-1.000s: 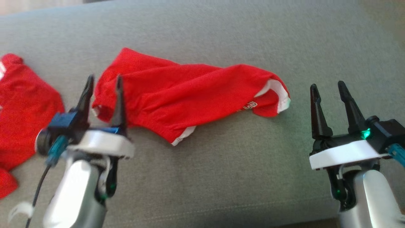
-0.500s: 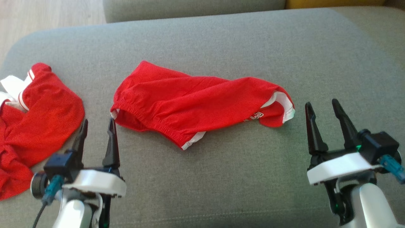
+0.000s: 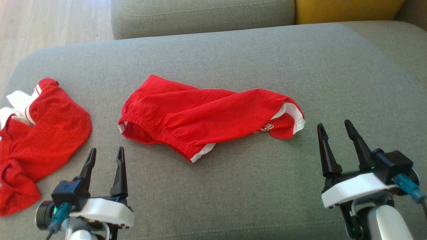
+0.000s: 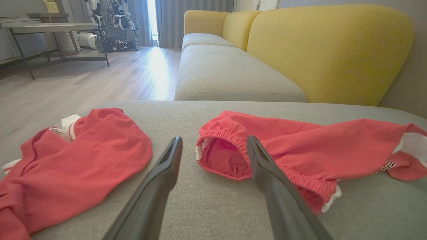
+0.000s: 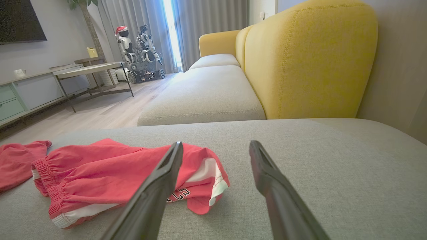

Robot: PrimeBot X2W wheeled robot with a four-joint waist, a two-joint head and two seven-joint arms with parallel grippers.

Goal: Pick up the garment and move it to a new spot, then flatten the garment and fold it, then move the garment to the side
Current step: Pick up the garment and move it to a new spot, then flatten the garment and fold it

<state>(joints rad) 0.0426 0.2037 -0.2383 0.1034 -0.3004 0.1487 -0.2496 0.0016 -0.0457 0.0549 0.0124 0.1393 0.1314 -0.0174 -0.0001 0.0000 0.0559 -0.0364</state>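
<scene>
You are working over a grey sofa seat (image 3: 233, 56), with wood floor (image 3: 50, 20) past its far left corner and a yellow cushion (image 3: 347, 10) at the far right. The red shorts (image 3: 206, 115) lie loose in the middle of that seat, neither flattened nor folded. Their long axis runs across your head view from left to right. The elastic waistband (image 3: 150, 133) is at the left end, and the white-trimmed leg hem (image 3: 295, 115) is at the right.

Your left hand (image 3: 106, 149) sits on the near side, just left of the waistband. Its fingers are spread wide and hold nothing. In the left wrist view the waistband opening (image 4: 223, 156) lies straight ahead between the two fingers, so I judge a short reach forward would put that hand on it.

Your right hand (image 3: 334, 124) is also spread wide and empty. It rests just right of the leg hem and apart from the cloth. In the right wrist view the hem (image 5: 206, 176) falls in the left part of the gap, beside one finger, so that hand would need to shift toward the middle first.

Each hand is near its own end of the shorts, and the left looks better lined up.

A second red garment (image 3: 43, 140) lies crumpled at the left edge of the seat, close beside your left hand. Take care not to catch it.
</scene>
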